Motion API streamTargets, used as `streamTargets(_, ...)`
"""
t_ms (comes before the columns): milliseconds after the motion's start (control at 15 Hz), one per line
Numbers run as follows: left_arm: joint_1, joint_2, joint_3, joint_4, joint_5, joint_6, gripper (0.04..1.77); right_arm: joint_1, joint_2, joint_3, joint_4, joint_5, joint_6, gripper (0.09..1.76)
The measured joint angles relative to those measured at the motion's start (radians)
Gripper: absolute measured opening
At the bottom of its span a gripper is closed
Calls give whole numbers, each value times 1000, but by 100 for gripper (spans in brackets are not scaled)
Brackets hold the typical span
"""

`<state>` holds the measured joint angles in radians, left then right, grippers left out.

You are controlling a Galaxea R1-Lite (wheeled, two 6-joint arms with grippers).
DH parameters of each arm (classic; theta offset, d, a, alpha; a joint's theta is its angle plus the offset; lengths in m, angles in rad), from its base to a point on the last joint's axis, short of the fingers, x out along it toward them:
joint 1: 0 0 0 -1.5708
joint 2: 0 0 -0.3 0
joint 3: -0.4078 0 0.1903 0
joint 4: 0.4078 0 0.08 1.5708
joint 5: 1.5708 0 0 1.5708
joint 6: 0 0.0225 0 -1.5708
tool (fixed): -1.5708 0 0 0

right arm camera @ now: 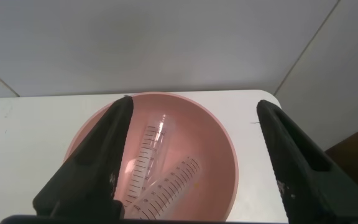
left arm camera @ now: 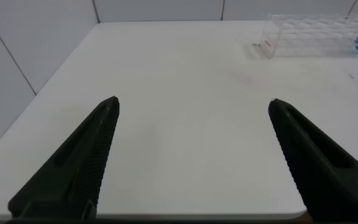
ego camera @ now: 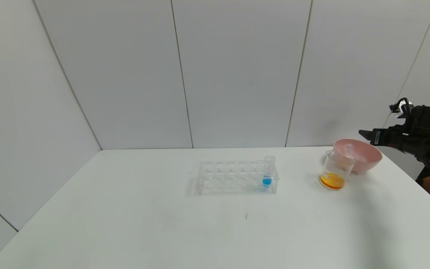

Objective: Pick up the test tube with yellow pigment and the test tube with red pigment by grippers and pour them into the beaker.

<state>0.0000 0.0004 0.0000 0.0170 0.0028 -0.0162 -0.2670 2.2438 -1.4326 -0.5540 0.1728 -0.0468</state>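
Beaker: small clear beaker with a pouring lip [ego camera: 335, 170] stands upright on the white surface [ego camera: 162, 224], a layer of orange-yellow liquid at its bottom; it is just in front of the pink bowl, touching it or nearly so.
Tubes: two clear graduated test tubes [right arm camera: 160, 168] lie tilted inside the round pink plastic bowl [right arm camera: 219, 146], side by side – both look empty, though which one held yellow and which red I cannot tell.
Pink bowl: sits near the right far corner of the surface, behind the beaker; in the head view a tube rim shows faintly inside it.
Right tool: black right tool [right arm camera: 191, 134] hangs above the pink bowl with its jaws spread wide and nothing between them; the tubes lie below the gap, untouched. In the head view the arm reaches in from the right edge, above and to the right of the bowl.
Rack: clear plastic test tube rack [ego camera: 235, 176] stands mid-surface, well apart from the beaker on its right.
Blue tube: one clear tube with blue liquid [ego camera: 268, 172] stands upright in the rack's right end.
Left tool: black left tool [left arm camera: 194, 134] – parked low over the surface's near left part, jaws wide apart, holding nothing; the rack is well ahead of it.
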Motion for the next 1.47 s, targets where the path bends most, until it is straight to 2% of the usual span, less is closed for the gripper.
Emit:
streamTargets(333, 0, 0, 0, 0, 0, 0, 172, 0, -24, 27, 6, 7, -1, 156)
streamTargets(533, 0, 0, 0, 0, 0, 0, 172, 1, -67, 86, 11, 12, -1, 161)
streamTargets(1467, 0, 0, 0, 0, 0, 0, 172, 98, -675, 568, 2, 11, 5, 169)
